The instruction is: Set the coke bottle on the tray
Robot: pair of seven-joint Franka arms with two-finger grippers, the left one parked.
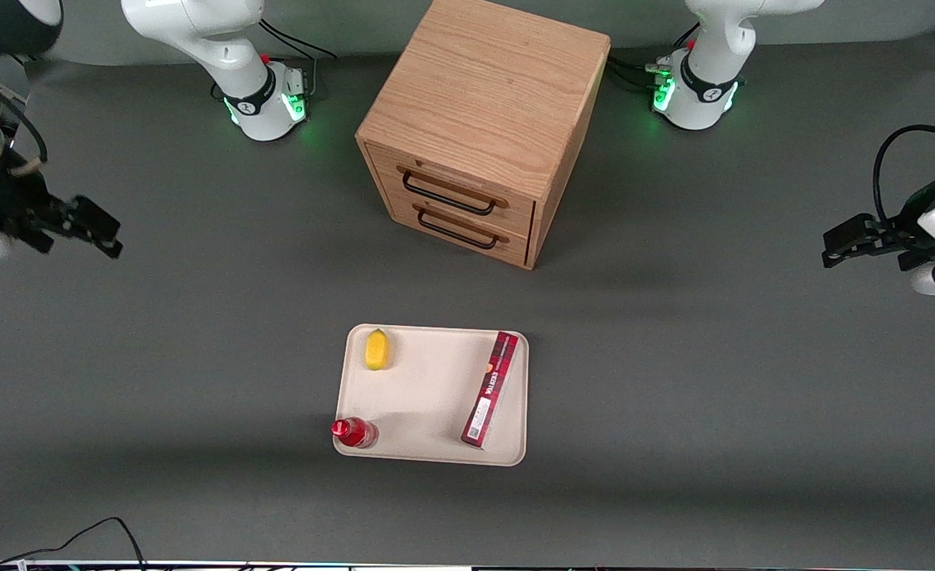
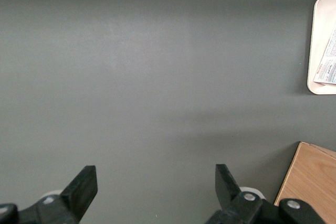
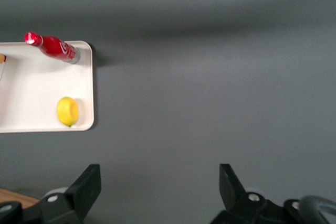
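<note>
The coke bottle (image 1: 354,432), small, red and glossy with a red cap, stands on the cream tray (image 1: 427,396), at the tray's corner nearest the front camera on the working arm's side. It also shows in the right wrist view (image 3: 52,47) on the tray (image 3: 31,93). My right gripper (image 1: 90,226) is open and empty. It hangs above bare table far from the tray, toward the working arm's end. In the right wrist view its fingers (image 3: 86,184) stand wide apart around the gripper's middle (image 3: 157,182), with only grey table between them.
A yellow lemon (image 1: 377,350) and a long dark-red box (image 1: 491,388) also lie on the tray. A wooden drawer cabinet (image 1: 483,127) with two drawers stands farther from the front camera than the tray. A black cable (image 1: 78,539) lies at the table's near edge.
</note>
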